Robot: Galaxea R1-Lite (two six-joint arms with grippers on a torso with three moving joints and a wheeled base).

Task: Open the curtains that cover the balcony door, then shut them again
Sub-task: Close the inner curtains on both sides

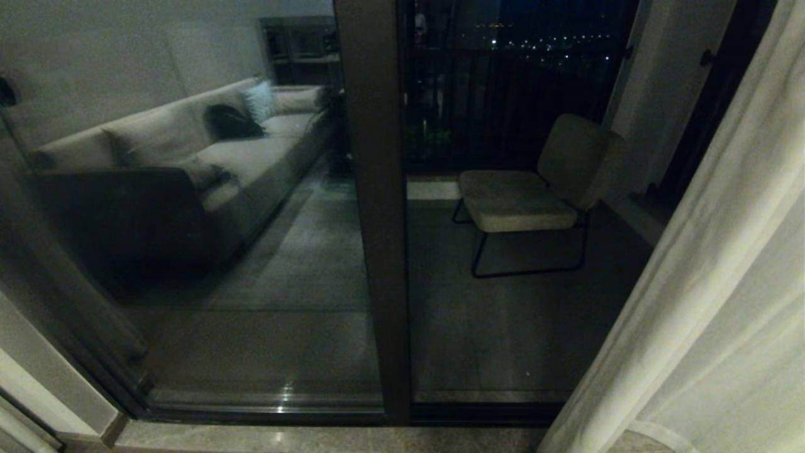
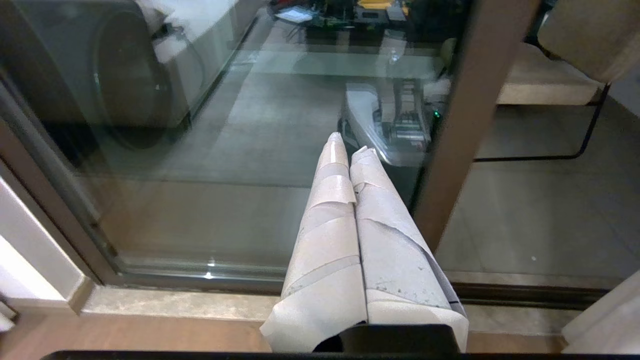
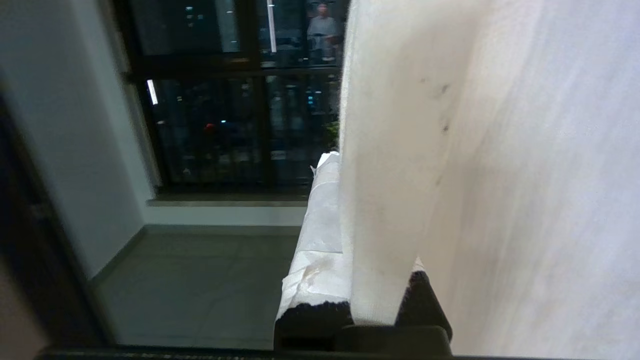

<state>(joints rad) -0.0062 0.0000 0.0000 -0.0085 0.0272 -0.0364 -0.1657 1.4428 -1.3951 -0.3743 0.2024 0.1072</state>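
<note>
The cream curtains (image 1: 723, 302) hang gathered at the right edge of the head view, leaving the balcony door (image 1: 251, 251) and its dark frame (image 1: 377, 220) uncovered. In the right wrist view my right gripper (image 3: 350, 165) is shut on a hemmed fold of the curtains (image 3: 385, 200). One taped finger (image 3: 320, 225) shows beside the fabric; the other is hidden behind it. My left gripper (image 2: 348, 150) is shut on nothing, its taped fingers pressed together and pointing at the door's glass (image 2: 200, 175) low near the sill. Neither arm shows in the head view.
A beige chair (image 1: 534, 189) stands on the balcony before a dark railing (image 1: 503, 94). The glass reflects a sofa (image 1: 188, 157) and my base (image 2: 390, 125). A stone threshold (image 1: 314, 437) runs along the door's track. A person's reflection (image 3: 322, 30) shows far off.
</note>
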